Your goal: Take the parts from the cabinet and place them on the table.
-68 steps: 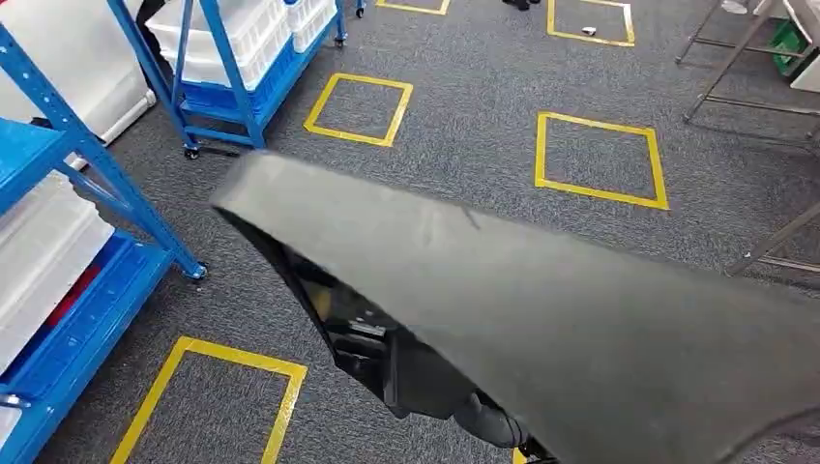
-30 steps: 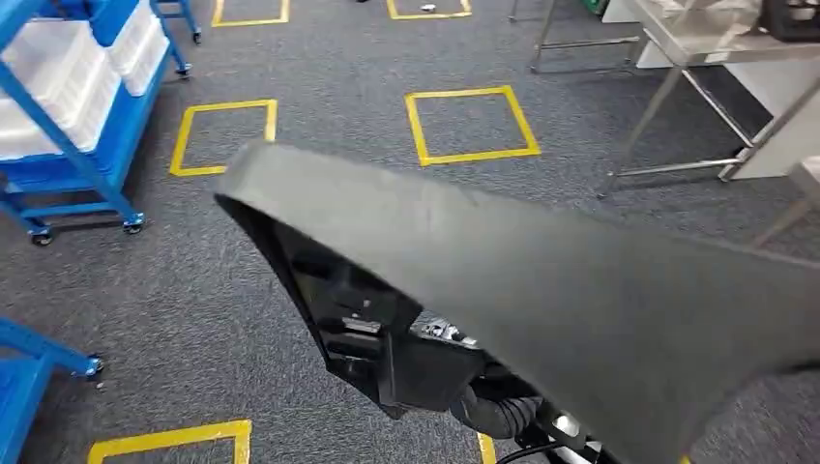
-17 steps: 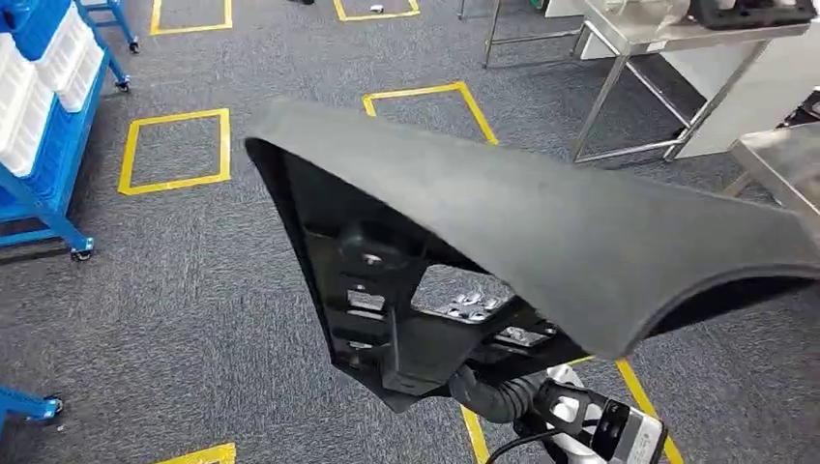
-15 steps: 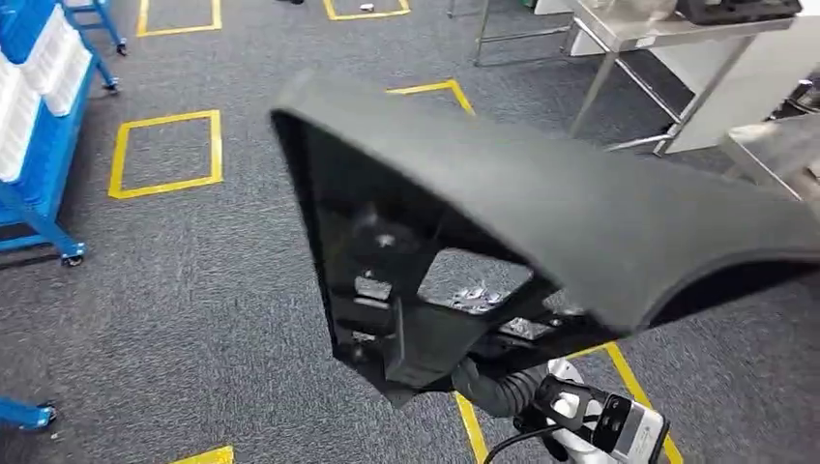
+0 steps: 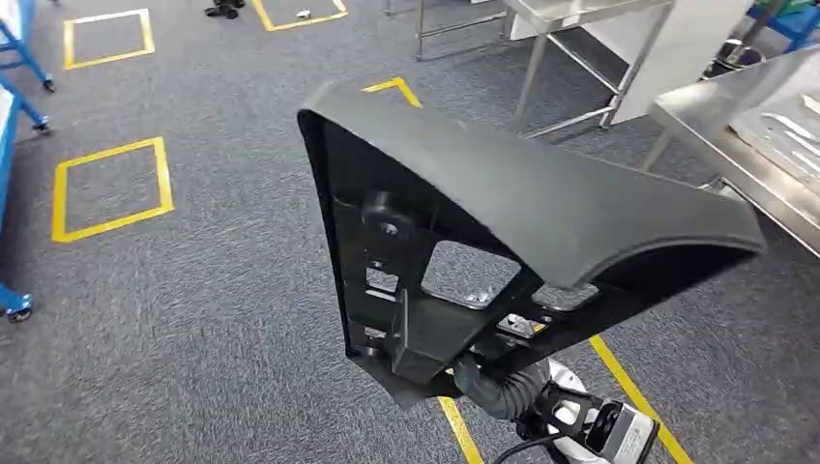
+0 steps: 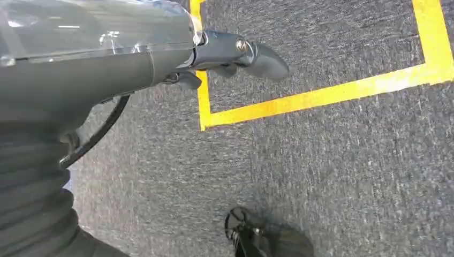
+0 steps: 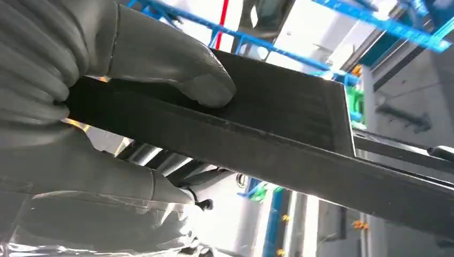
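No brand, label or readable writing shows on anything in the three views.

The landmark is the black plastic panel [image 5: 541, 208], a large curved trim part with a ribbed bracket frame on its underside, held up in the air above the grey carpet floor [image 5: 193, 319]. In the head view it tilts, its broad matte face sloping down toward the stainless-steel tabletop [image 5: 745, 145], which lies just beyond the panel's far right end and carries nothing that can be made out clearly. Yellow tape squares [image 5: 111, 188] are marked on the carpet left of the panel, and a yellow line [image 5: 629, 387] runs under it. Part of a blue wheeled rack [image 5: 12, 193] stands well left of the panel.

The right wrist view gives what the head view hides: the right hand [image 7: 101, 107] grips the panel's edge, thumb pressed on one face and the other fingers [image 7: 107, 182] clamped against the opposite face. Blue shelving [image 7: 257, 40] shows behind the panel there.

The left wrist view looks down at carpet and a yellow tape corner [image 6: 257, 110]. The left hand [image 6: 225, 53] hangs there away from the panel, holding nothing, its dark fingers loosely curled.
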